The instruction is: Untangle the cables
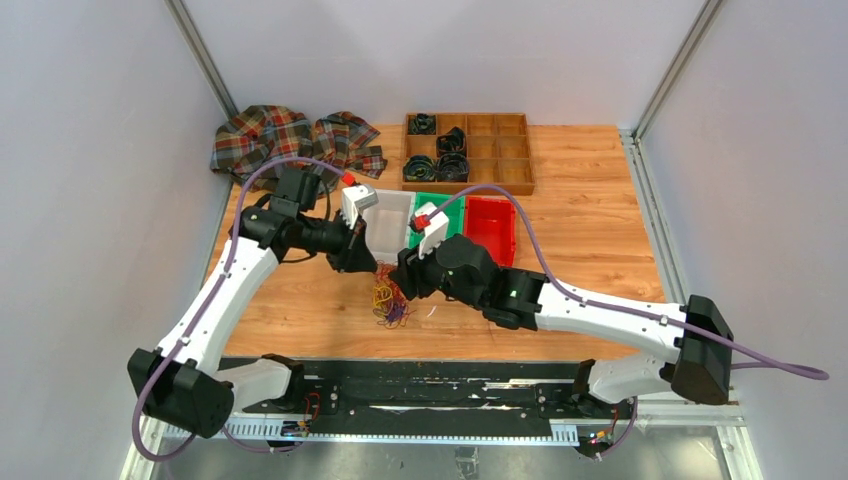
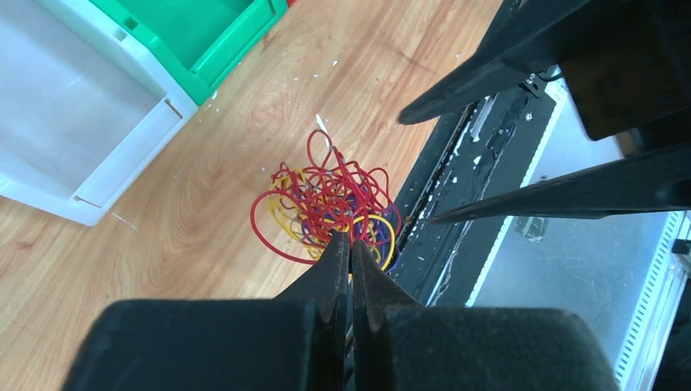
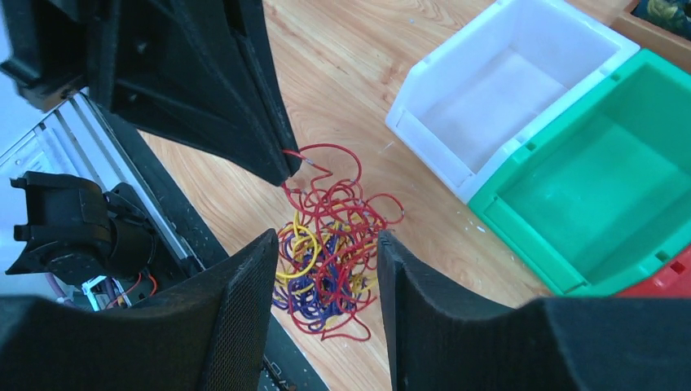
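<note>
The cables (image 1: 390,303) are a small tangle of thin red, yellow and dark purple-blue wires hanging from my left gripper's tip over the wooden table. My left gripper (image 1: 368,266) stands just above the tangle's far left side. In the left wrist view its jaws (image 2: 350,243) are pressed together at the edge of the cables (image 2: 330,199). The right wrist view shows a red strand running out of the left gripper's tip (image 3: 285,169). My right gripper (image 3: 327,236) hangs open above the cables (image 3: 330,269), which show between its fingers untouched.
A white bin (image 1: 392,235), a green bin (image 1: 455,215) and a red bin (image 1: 492,228) stand in a row just behind the grippers. Farther back are a wooden compartment tray (image 1: 500,150) holding black coiled bands and a plaid cloth (image 1: 290,140). A black rail (image 1: 430,385) borders the front edge.
</note>
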You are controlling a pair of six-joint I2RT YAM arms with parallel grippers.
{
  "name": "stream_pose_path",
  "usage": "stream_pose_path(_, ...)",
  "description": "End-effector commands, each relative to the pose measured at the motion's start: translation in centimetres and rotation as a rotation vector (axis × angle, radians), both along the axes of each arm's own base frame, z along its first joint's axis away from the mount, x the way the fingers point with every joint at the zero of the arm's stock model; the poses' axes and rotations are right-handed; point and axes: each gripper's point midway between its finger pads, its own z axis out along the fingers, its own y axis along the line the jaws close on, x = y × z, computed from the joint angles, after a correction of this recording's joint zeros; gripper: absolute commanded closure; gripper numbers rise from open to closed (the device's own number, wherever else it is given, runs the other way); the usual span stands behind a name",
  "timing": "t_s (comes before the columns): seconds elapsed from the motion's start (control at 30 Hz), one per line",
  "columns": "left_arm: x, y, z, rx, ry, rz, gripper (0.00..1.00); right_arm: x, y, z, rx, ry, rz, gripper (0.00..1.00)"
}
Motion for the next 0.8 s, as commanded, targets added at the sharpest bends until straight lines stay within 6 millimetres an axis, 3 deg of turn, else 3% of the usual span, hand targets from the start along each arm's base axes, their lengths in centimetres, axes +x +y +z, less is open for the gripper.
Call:
stream_pose_path(0.0,-1.2,0.1,2.2,-0.031,-0.009,0.010,0.98,-0.1,1.9,2.2,0.049,-0.065,0.035,0.52)
stream_pose_path(0.43,-2.1,0.2,4.2,-0.048,-0.011,0.018,0.98,-0.9,3.8,2.8,0.099,-0.164,0.127,0.52)
stream_pose_path(0.77,-2.2,0.8,5.0,-0.020,-0.037,0.043,0.98,-1.9,2.7,2.7,0.123,-0.236,0.147,0.49)
